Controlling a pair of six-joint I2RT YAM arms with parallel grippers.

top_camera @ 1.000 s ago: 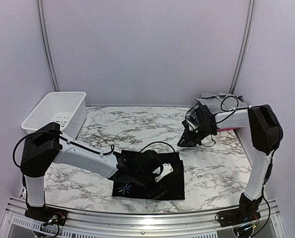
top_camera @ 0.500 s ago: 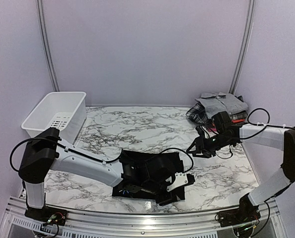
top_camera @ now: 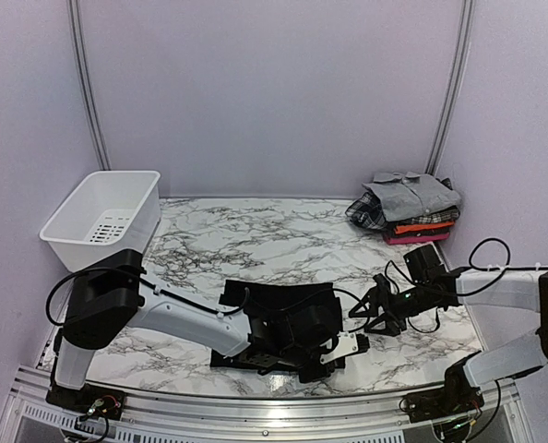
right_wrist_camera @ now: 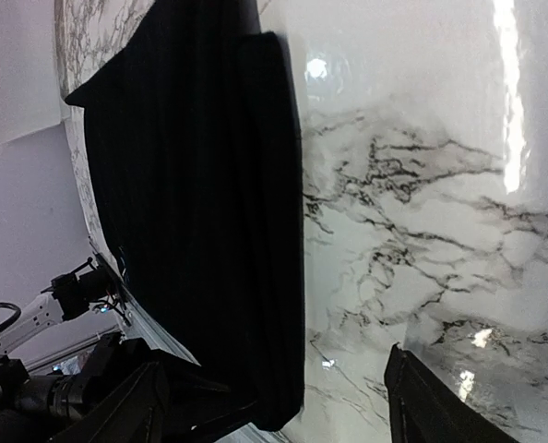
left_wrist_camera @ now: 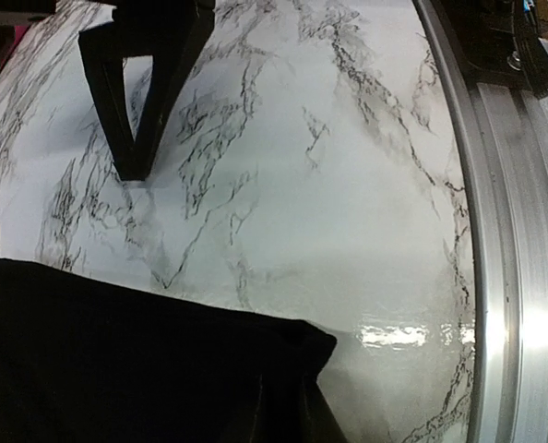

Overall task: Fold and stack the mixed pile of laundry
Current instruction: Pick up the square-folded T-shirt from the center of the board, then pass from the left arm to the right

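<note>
A black cloth [top_camera: 260, 305] lies flat near the table's front middle. My left gripper [top_camera: 337, 353] rests low on its near right corner [left_wrist_camera: 311, 343], with the jaws shut on that corner. My right gripper [top_camera: 371, 314] hovers just right of the cloth, open. In the right wrist view its fingers [right_wrist_camera: 422, 406] stand wide apart, and the cloth's edge [right_wrist_camera: 256, 231] runs between them. A folded stack [top_camera: 408, 217] sits at the back right, with a grey collared shirt [top_camera: 412, 192] on top, a plaid piece [top_camera: 366, 214] and red-pink layers [top_camera: 417, 236] beneath.
A white slotted basket [top_camera: 103, 217] stands at the back left. The metal rail [left_wrist_camera: 514, 277] runs along the table's near edge, close to the cloth's corner. The right gripper's black fingers [left_wrist_camera: 140, 101] show in the left wrist view.
The right arm came forward from near the cloth's back right corner to the cloth's right edge and opened. The left gripper slid to the cloth's near right corner and closed.
</note>
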